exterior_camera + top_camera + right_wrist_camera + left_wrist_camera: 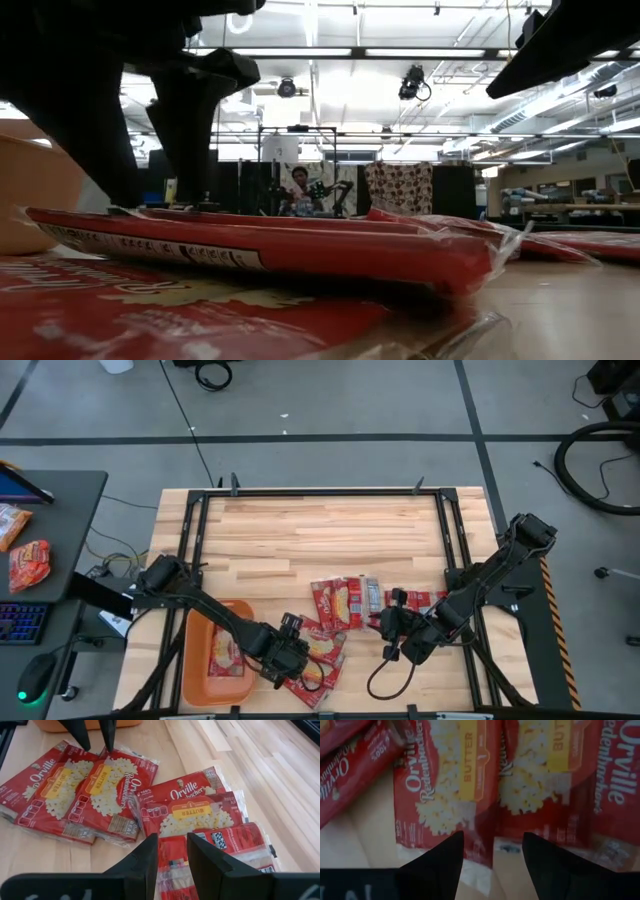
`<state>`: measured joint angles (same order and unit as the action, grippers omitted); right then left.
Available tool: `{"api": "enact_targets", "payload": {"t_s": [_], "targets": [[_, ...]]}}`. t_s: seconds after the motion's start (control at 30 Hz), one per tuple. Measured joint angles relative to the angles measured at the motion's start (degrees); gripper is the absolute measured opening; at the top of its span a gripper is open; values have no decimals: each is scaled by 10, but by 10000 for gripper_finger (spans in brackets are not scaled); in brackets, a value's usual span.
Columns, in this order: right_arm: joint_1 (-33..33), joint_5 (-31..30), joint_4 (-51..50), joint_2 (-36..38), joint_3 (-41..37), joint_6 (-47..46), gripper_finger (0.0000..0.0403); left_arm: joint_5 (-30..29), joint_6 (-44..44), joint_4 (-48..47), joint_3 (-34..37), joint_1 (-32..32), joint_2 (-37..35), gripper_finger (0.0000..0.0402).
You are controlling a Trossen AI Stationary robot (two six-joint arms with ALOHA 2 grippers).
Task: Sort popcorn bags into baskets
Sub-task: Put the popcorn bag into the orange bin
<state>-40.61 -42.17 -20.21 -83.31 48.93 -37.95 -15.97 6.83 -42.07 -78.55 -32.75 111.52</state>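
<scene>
High view: my left gripper (292, 657) hangs unclenched over overlapping popcorn bags (322, 647) — beside the orange basket (196, 665), placed for a short carry.

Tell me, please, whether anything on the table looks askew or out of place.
Mostly the popcorn bags: they lie loose on the wooden table, overlapping at mixed angles rather than stacked. Only one bag sits in the orange basket. The left gripper hovers open over the nearer bags; the right gripper is over the farther cluster. Nothing looks torn or spilled.
</scene>
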Motion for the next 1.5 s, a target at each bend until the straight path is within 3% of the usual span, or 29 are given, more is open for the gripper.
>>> {"api": "enact_targets", "payload": {"t_s": [0.33, 0.7, 0.97, 1.17, 1.37, 1.5], "targets": [[11, 0, 4, 0, 0, 35, 109, -81, 15, -21, 2, -10, 29, 185], [15, 1, 9, 0, 0, 47, 109, -82, 57, -49, -10, -7, 28, 14], [17, -1, 9, 0, 0, 82, 109, -87, 68, -226, -144, -7, 21, 9], [28, -3, 8, 0, 0, 132, 109, -59, 144, -376, -278, -3, 20, 9], [47, -38, -11, 0, 0, 211, 109, 19, 255, -474, -376, 3, 19, 8], [60, -81, -37, 3, 0, 245, 100, 82, 346, -479, -387, -6, 12, 8]]}}
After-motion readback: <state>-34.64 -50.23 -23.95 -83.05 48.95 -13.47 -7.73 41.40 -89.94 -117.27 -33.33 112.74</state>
